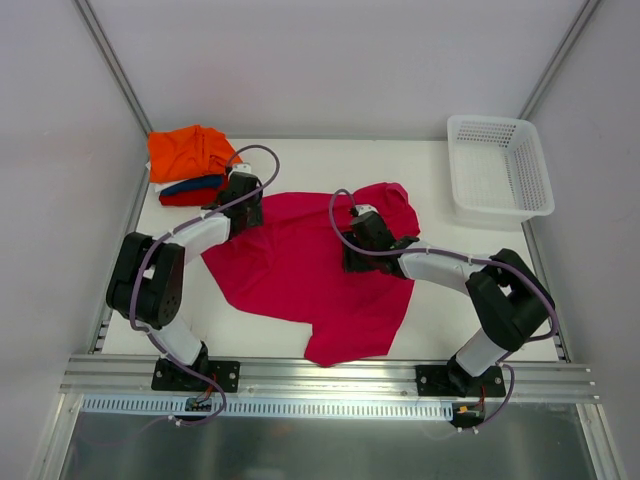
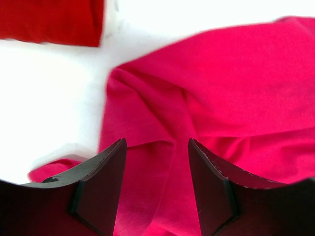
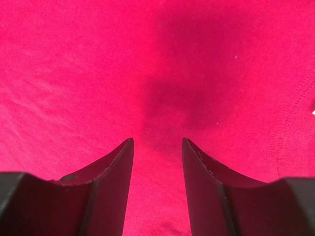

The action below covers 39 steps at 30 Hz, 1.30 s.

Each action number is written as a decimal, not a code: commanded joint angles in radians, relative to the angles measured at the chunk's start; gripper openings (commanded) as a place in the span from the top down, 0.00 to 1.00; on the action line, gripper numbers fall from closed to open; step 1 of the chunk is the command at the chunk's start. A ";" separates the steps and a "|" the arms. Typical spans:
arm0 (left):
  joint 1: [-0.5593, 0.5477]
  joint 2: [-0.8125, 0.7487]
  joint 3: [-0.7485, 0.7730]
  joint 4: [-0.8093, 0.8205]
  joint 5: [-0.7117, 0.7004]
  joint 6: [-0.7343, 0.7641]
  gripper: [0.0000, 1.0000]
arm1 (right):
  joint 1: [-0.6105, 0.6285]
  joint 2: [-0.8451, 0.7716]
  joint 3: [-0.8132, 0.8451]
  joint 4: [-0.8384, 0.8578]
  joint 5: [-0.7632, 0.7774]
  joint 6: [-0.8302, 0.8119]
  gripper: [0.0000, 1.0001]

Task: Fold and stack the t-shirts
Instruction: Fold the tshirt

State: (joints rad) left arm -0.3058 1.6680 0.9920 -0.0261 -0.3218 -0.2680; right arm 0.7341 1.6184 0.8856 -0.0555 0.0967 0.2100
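Observation:
The large magenta-pink t-shirt (image 1: 295, 275) lies spread and wrinkled across the middle of the table. My left gripper (image 1: 247, 212) sits at its far left corner. In the left wrist view it (image 2: 157, 145) is open, and a raised fold of the pink cloth (image 2: 221, 88) runs between the jaws. My right gripper (image 1: 355, 255) is low over the shirt's upper right part. Its jaws (image 3: 157, 140) are open over flat pink cloth (image 3: 98, 64), with a stitched hem (image 3: 281, 140) at the right. A folded orange t-shirt (image 1: 188, 150) lies on dark blue (image 1: 195, 184) and red (image 1: 185, 197) ones at the far left.
A white mesh basket (image 1: 500, 165) stands at the far right corner. An edge of the red shirt (image 2: 49, 19) shows beyond the left gripper across a strip of white table (image 2: 54, 98). Metal frame posts and grey walls close in the table's sides.

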 commanded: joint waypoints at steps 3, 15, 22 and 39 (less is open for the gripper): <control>0.017 -0.057 0.056 -0.046 -0.106 0.039 0.47 | 0.013 0.000 0.012 0.028 -0.005 0.019 0.53; 0.051 0.001 0.089 -0.149 -0.086 0.004 0.49 | 0.013 -0.023 -0.002 0.026 -0.003 0.012 0.53; 0.082 0.022 0.086 -0.181 -0.047 0.000 0.50 | 0.013 -0.028 -0.004 0.026 -0.005 0.014 0.54; 0.131 0.119 0.183 -0.231 0.153 -0.013 0.48 | 0.014 -0.058 -0.014 0.031 -0.008 0.023 0.55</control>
State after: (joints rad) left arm -0.1959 1.7618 1.1221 -0.2157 -0.2138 -0.2726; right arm 0.7410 1.6150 0.8845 -0.0483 0.0929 0.2104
